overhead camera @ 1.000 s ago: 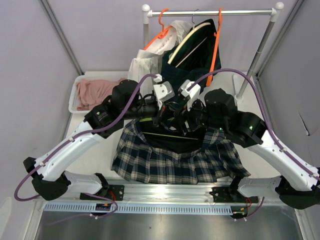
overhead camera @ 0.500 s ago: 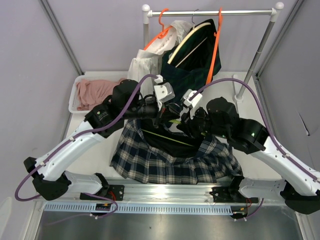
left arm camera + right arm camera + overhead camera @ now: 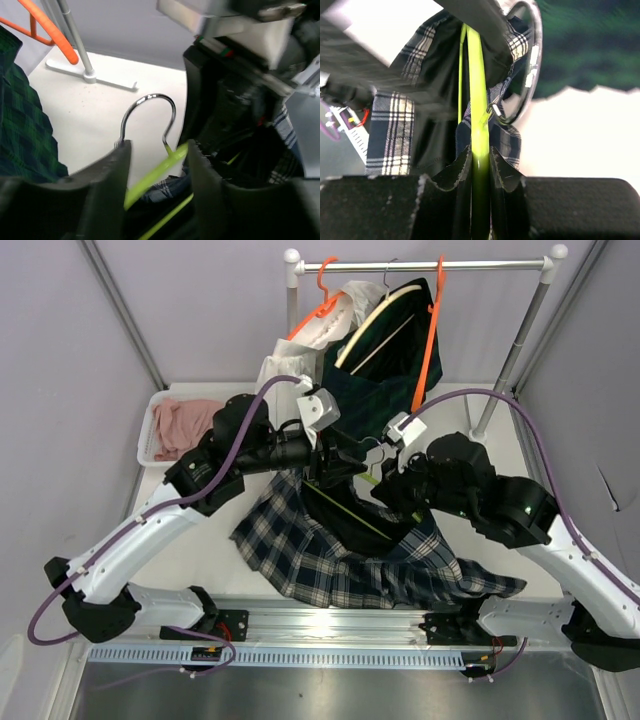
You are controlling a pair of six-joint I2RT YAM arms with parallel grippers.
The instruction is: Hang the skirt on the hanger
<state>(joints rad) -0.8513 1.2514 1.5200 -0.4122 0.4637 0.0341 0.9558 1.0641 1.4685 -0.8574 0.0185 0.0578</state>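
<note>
Pinching lime-green plastic hanger point(image 3: 479, 100), right gripper point(image 3: 480, 155) holds blue checked skirt point(image 3: 340, 570) up so it hangs; left gripper point(image 3: 159, 150) open around hanger, holding nothing.

Hung garments point(image 3: 385, 350) and rack pole point(image 3: 513, 350) block room behind the skirt point(image 3: 330, 560).
</note>
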